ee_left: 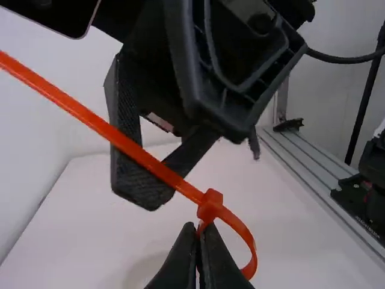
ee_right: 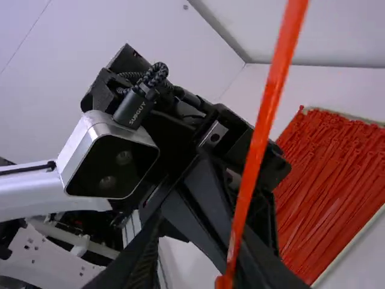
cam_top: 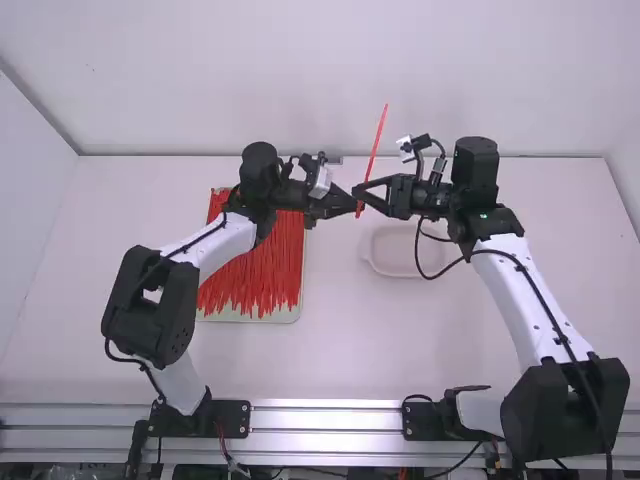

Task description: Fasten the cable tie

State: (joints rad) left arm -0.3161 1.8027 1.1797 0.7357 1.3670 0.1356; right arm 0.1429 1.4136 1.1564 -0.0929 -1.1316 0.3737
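Our left pincer (ee_left: 198, 247) is clamped on the cable tie (ee_left: 210, 202) by its head; whether the right pincer (cam_top: 359, 197) grips, we cannot tell. We should pull the tail straight.

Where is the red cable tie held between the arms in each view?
High view: cable tie upright at centre, between the arms.
Left wrist view: cable tie diagonal, looped near its head.
Right wrist view: cable tie, a steep strip through the middle.
Landmark: pile of spare ties, high and right wrist views.

small white lettering along the black cable plug (ee_right: 136, 109), no other text
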